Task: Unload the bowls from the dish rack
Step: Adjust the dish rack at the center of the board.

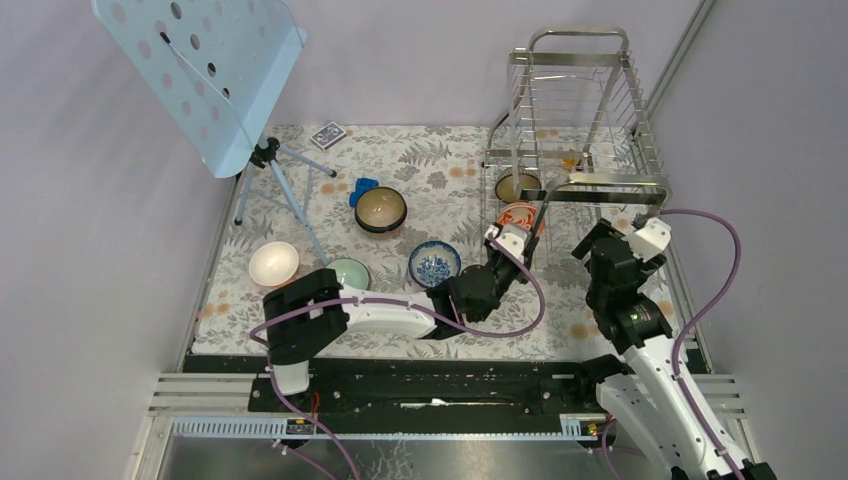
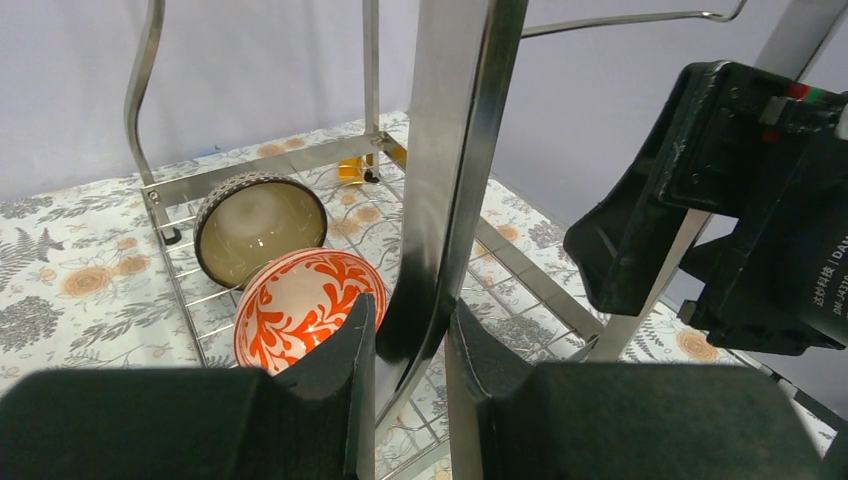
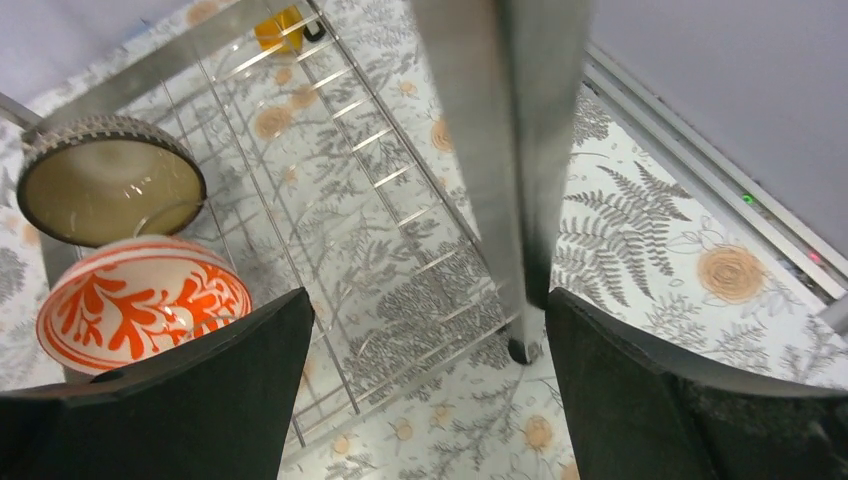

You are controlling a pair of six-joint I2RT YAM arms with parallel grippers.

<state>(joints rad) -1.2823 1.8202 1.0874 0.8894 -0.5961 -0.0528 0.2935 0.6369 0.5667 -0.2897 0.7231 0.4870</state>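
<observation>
Arms reach from the near edge of the table (image 1: 455,175) toward the dish rack (image 1: 610,183) on its right side. The left gripper (image 2: 410,308) is narrow, its 2 fingers pressed against either side of the rack's front left leg, so it grips the rack itself. The right gripper (image 3: 428,300) stands wide, with the front right leg between its fingers and a gap on both sides, gripping nothing.

4 bowls sit upright on the floral cloth left of the rack. The white bowl (image 1: 273,262) is farthest left, and the pale green bowl (image 1: 352,270) is partly hidden behind the left arm. The blue-and-white bowl (image 1: 434,264) sits just beside the left forearm, and the dark brown bowl (image 1: 380,209) is farther back.

2 bowls stand on edge on the rack's lower shelf. The orange patterned bowl (image 2: 305,310) is close to the left gripper, and the speckled bowl (image 2: 258,225) is just behind it.

Farther back lie a small blue object (image 1: 363,188) and a card pack (image 1: 328,134). At far left a pale blue music stand (image 1: 200,70) tilts on its tripod.
</observation>
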